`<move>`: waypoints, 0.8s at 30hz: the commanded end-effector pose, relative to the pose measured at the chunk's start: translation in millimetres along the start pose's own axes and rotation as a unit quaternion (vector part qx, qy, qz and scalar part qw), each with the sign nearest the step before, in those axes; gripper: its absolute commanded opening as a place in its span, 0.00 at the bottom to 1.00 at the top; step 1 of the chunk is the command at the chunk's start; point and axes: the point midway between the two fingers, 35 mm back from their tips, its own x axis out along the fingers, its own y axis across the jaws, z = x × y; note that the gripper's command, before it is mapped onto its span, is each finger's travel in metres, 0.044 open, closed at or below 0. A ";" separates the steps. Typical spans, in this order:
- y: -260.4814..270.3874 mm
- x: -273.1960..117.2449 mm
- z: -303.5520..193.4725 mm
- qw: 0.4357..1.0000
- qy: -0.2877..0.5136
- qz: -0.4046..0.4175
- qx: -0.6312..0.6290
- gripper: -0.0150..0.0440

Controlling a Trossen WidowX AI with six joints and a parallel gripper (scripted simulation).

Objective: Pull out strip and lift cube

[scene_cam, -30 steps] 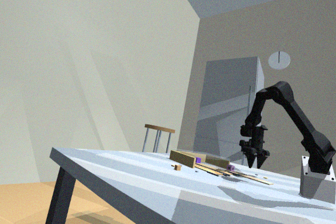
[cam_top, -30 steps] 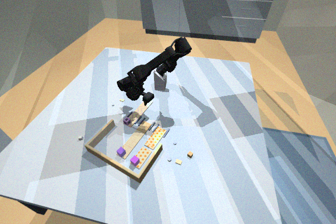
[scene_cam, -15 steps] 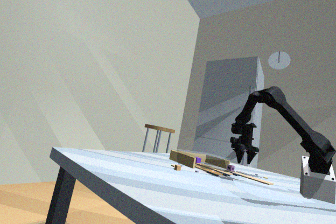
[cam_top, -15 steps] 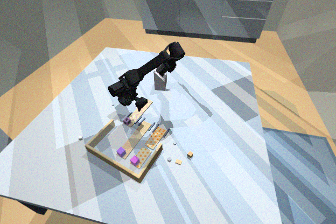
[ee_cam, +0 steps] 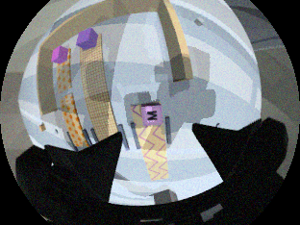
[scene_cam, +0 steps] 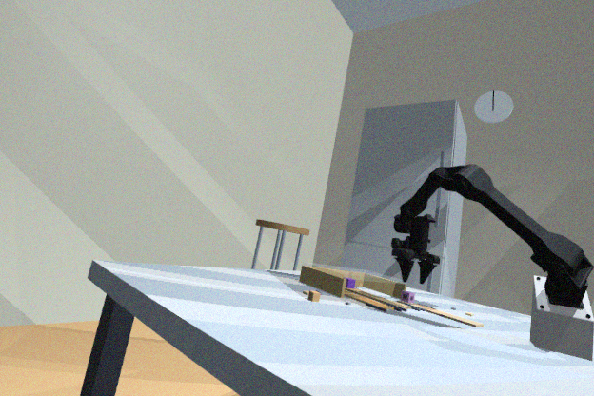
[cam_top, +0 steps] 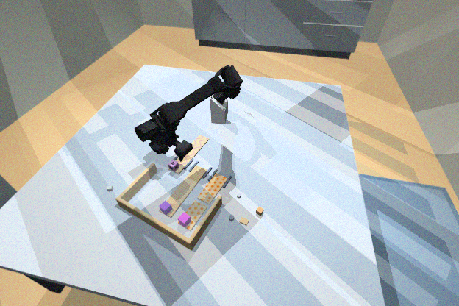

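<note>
The labelled cube [cam_top: 173,165] [scene_cam: 407,296] [ee_cam: 152,114], light purple with a dark M, sits on the far end of the zigzag strip [cam_top: 200,143] [scene_cam: 450,315] [ee_cam: 155,154]. That strip looks whole and lies outside the wooden frame's open side. My gripper [cam_top: 171,152] [scene_cam: 413,282] [ee_cam: 159,132] is open and empty, above the cube and strip. A grid strip [ee_cam: 94,72] carries a purple cube [cam_top: 165,207] [ee_cam: 87,38]. A dotted strip [cam_top: 212,187] [ee_cam: 72,120] is split by a gap, with a magenta cube [cam_top: 184,219] [ee_cam: 60,54] on its far piece.
The three-sided wooden frame [cam_top: 151,223] [scene_cam: 321,281] surrounds the far parts of the grid and dotted strips. Short dark rails stand beside the strips. An orange block [cam_top: 260,211] [scene_cam: 313,296], a flat tan piece [cam_top: 243,221] and a grey disc [cam_top: 231,218] lie outside the frame.
</note>
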 end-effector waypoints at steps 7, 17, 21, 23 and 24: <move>3.9 8.9 10.8 1.000 0.003 0.001 0.001 0.73; 4.1 25.5 11.3 1.000 0.003 0.001 0.001 0.68; 4.3 32.1 11.2 1.000 0.003 0.002 0.001 0.68; 4.3 35.4 11.2 1.000 0.003 0.002 0.001 0.68; 4.4 37.0 11.1 1.000 0.003 0.002 0.001 0.68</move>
